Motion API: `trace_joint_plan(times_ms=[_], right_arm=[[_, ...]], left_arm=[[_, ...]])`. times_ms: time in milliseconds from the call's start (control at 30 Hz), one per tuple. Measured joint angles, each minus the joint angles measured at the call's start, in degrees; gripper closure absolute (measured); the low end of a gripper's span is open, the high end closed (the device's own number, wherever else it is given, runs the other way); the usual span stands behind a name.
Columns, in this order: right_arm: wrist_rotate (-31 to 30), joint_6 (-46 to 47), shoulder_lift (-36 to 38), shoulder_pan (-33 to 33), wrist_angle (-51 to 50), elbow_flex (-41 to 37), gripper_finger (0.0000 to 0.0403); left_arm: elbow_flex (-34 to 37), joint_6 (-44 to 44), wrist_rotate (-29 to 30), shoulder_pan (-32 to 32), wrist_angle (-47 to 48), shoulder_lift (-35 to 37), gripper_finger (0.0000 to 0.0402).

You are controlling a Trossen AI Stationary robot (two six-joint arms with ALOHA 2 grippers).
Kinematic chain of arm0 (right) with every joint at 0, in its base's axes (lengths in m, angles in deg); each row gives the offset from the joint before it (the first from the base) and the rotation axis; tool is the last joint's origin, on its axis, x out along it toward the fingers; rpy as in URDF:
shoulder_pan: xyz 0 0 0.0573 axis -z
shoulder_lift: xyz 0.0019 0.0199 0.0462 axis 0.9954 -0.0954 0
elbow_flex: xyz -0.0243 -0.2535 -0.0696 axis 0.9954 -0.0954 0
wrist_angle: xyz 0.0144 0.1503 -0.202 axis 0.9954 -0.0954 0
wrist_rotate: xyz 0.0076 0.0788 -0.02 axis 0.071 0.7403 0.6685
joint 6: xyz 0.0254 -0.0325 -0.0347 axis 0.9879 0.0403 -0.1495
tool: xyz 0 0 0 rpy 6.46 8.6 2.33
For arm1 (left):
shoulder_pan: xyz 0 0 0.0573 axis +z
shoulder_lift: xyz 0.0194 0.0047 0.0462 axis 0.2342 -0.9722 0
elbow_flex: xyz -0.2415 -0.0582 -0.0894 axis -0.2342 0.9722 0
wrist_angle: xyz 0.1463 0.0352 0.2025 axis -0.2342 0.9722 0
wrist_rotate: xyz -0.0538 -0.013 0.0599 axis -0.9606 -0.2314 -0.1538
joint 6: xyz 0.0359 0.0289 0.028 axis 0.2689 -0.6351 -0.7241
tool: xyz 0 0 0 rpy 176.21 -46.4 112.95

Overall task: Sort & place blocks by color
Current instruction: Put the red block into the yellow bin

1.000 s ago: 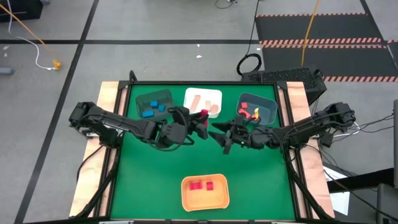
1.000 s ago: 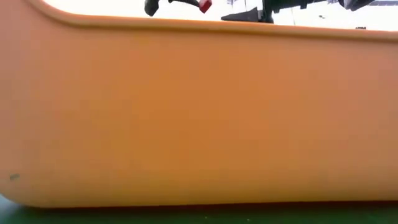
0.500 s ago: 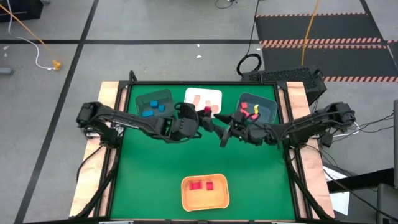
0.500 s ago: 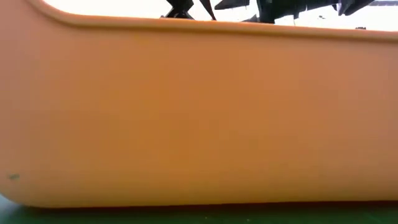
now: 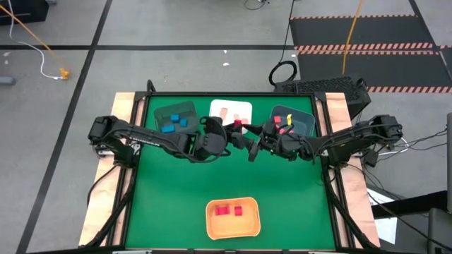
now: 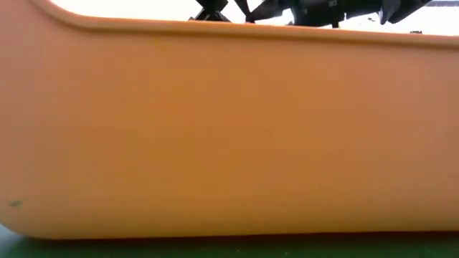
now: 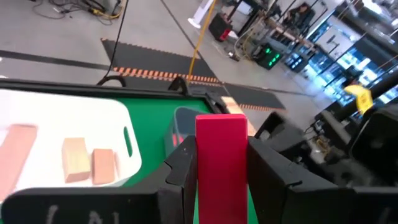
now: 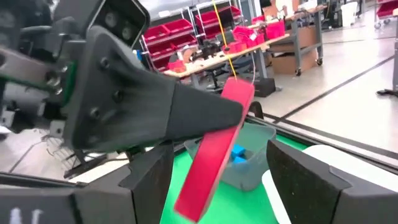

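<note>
My left gripper (image 5: 236,133) is shut on a red bar block (image 5: 238,125) above the green table, in front of the white bin (image 5: 230,113). In the left wrist view the red bar (image 7: 221,149) stands between my left gripper's (image 7: 221,177) fingers. My right gripper (image 5: 253,146) is open right beside it. In the right wrist view my right gripper's (image 8: 224,186) fingers stand on either side of the red bar (image 8: 214,155) with gaps showing. Blue blocks (image 5: 173,125) lie in the dark bin. Tan blocks (image 7: 87,158) lie in the white bin. My left gripper pinches the red bar's two side faces (image 7: 205,168) between its two fingers (image 7: 180,171), coming roughly level from the table's left. The bar's end sticks out past the fingertips. The bar is lifted clear of the table.
Three bins stand in a row along the far edge: a dark one (image 5: 175,113), the white one, and a blue one (image 5: 292,121) with red and yellow pieces. An orange tray (image 5: 233,227) with two red blocks (image 5: 230,209) sits near the near edge; its wall (image 6: 229,129) fills the low view.
My left gripper has carried the red bar a little toward the far edge and the right. My right gripper has moved toward the far edge and toward the bar, so that its open fingers now stand around it.
</note>
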Motion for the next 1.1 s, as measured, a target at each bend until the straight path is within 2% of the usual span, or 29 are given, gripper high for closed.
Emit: trace_joint_plan(times_ms=[267,500,633,733,900,1100], right_arm=[[0.04,0.71,0.0,-0.01,0.01,0.02,0.0167],[0.47,2.35,0.0,-0.01,-0.85,0.02,0.0223],[3.65,5.56,0.0,0.44,-1.09,0.02,0.0258],[5.64,7.93,0.02,0.8,-0.68,0.02,0.0291],[4.78,8.4,0.07,0.8,-0.5,0.02,0.0349],[5.64,8.96,0.09,0.69,-1.25,0.02,0.0354]], left_arm=[[-0.02,-0.6,0.0,0.17,-0.33,0.09,0.0297],[-0.02,-1.25,0.0,0.17,-0.44,0.09,0.0297],[-0.02,-3.21,0.01,0.15,-2.34,0.09,0.0297],[-0.02,-4.84,0.57,0.15,-3.71,0.09,0.0297],[-0.02,-5.37,1.56,-0.01,-4.08,0.11,0.0297],[-0.02,-5.5,1.49,-0.4,-3.65,0.13,0.0297]])
